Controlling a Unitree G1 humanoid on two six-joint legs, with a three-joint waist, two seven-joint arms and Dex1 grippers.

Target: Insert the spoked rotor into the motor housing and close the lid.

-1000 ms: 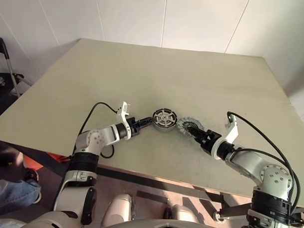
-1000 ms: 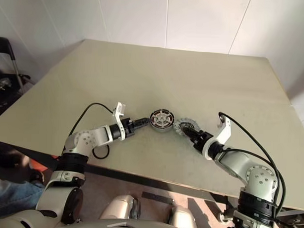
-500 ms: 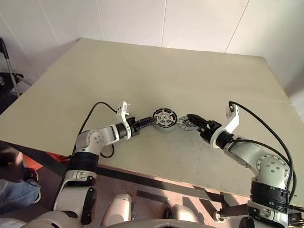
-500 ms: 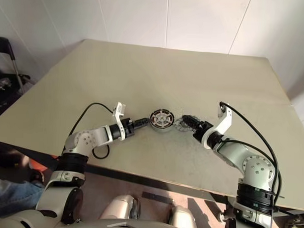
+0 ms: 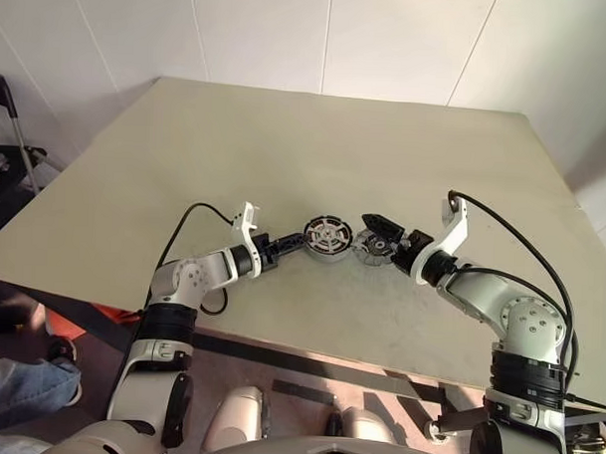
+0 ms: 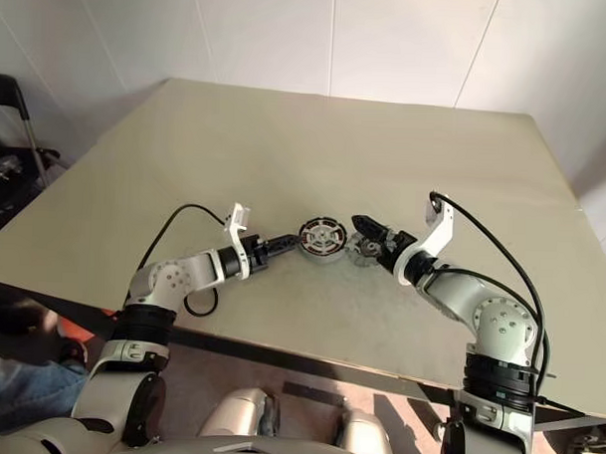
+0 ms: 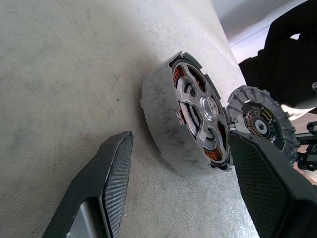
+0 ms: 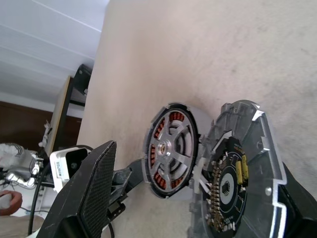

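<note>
A: Starting on the left, what's the left gripper (image 7: 173, 198) doing?

B: Its fingers are spread either side of the motor housing (image 5: 327, 238) on the table (image 5: 286, 147), one touching, not pinching. The spoked rotor (image 7: 203, 116) already sits inside, over the copper windings.

A: And to the right?

B: The lid (image 5: 372, 246) leans tilted just beside the housing. The right gripper (image 8: 198, 198) gapes wide around it, one finger behind it.

A: The risk?

B: I'd say the propped lid could topple or skid, or nudge the unclamped housing.

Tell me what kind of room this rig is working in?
Probably a bare lab or test room: one large beige table, plain white panelled walls, and motor parts, a motor housing and lid.
</note>
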